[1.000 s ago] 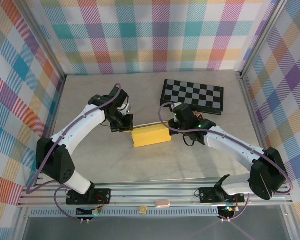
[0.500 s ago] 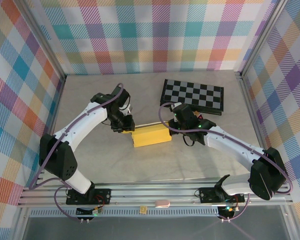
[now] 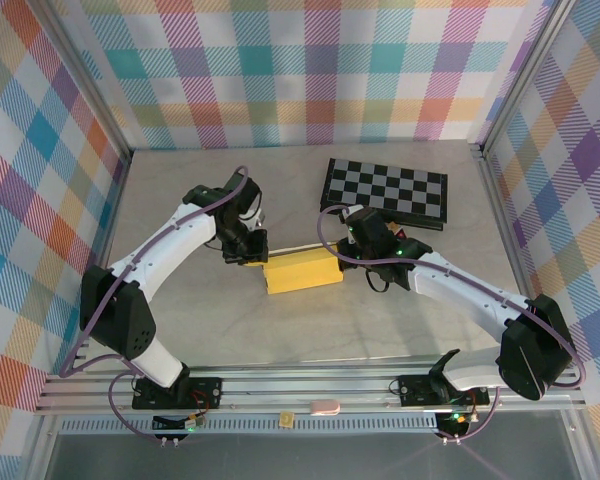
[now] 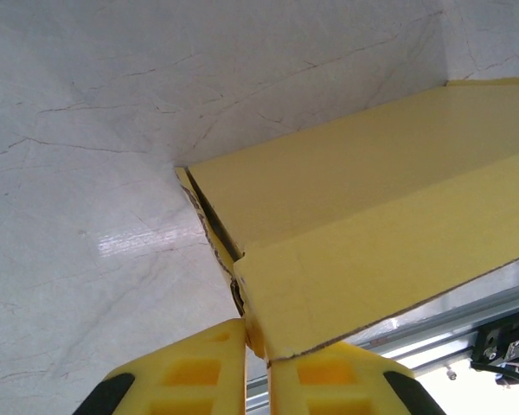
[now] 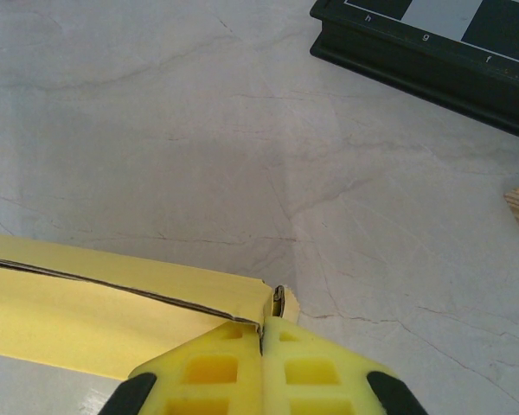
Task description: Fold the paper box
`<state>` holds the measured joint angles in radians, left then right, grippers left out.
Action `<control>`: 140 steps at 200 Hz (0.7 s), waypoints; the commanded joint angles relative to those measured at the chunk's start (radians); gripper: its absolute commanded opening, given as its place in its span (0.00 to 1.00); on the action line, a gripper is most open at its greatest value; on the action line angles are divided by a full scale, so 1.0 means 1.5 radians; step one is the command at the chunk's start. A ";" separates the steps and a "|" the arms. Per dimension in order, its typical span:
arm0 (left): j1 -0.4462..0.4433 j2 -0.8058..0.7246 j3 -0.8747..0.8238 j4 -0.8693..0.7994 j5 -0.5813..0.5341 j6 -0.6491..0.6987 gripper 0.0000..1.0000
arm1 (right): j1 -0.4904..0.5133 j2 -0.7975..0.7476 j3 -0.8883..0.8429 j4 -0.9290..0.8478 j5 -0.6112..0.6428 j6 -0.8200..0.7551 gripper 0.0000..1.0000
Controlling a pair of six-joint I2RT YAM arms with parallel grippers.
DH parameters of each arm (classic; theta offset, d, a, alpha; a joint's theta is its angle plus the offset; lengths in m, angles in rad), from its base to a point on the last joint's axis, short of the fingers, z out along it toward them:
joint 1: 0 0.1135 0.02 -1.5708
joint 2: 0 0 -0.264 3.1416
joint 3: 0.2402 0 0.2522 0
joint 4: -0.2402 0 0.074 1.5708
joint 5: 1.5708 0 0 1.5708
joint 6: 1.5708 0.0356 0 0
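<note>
Paper box (image 3: pixel 300 272) sits between the arms, nipped at one end: left gripper (image 4: pixel 258 335) is slightly open at its left-end corner, right gripper (image 5: pixel 261 327) clamped on a thin flap edge. I'd pinch firmly and crease evenly. Checkered board (image 3: pixel 385 190) lies close behind; the table (image 3: pixel 180 320) offers more room nearer.

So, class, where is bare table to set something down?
Bare: the strip between paper box and front rail, and the far-left corner. Crowded: the middle, where left claw is slightly open at the box and right claw pinches it near the checkered board.
</note>
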<state>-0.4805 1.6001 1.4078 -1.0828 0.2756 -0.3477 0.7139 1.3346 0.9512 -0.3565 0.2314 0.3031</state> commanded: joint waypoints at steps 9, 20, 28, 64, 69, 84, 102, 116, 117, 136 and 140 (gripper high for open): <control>-0.012 0.003 0.021 -0.028 0.011 -0.018 0.12 | 0.007 0.026 -0.008 -0.076 -0.030 0.004 0.00; -0.014 0.000 0.020 -0.028 0.018 -0.029 0.12 | 0.008 0.027 -0.008 -0.076 -0.030 0.005 0.00; -0.015 -0.001 0.019 -0.028 0.024 -0.039 0.13 | 0.008 0.028 -0.008 -0.077 -0.030 0.004 0.00; -0.020 -0.008 0.009 -0.014 0.040 -0.066 0.20 | 0.008 0.029 -0.007 -0.075 -0.032 0.007 0.00; -0.019 -0.009 0.006 -0.012 0.041 -0.068 0.20 | 0.010 0.030 -0.007 -0.075 -0.032 0.007 0.00; -0.020 -0.012 0.001 -0.004 0.047 -0.073 0.21 | 0.010 0.029 -0.007 -0.075 -0.031 0.007 0.00; -0.020 -0.018 -0.009 0.017 0.060 -0.088 0.21 | 0.011 0.029 -0.007 -0.074 -0.032 0.007 0.00; -0.021 -0.023 -0.018 0.033 0.073 -0.103 0.22 | 0.012 0.030 -0.007 -0.073 -0.032 0.007 0.00; -0.021 -0.023 -0.018 0.033 0.074 -0.104 0.22 | 0.012 0.030 -0.007 -0.074 -0.032 0.007 0.00; -0.021 -0.029 -0.021 0.038 0.081 -0.115 0.23 | 0.011 0.030 -0.008 -0.075 -0.032 0.007 0.00; -0.021 -0.030 -0.021 0.039 0.082 -0.117 0.23 | 0.012 0.030 -0.008 -0.075 -0.032 0.007 0.00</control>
<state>-0.4961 1.5906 1.3895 -1.0714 0.3275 -0.4786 0.7139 1.3403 0.9558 -0.3565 0.2321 0.3031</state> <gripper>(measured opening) 0.227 0.042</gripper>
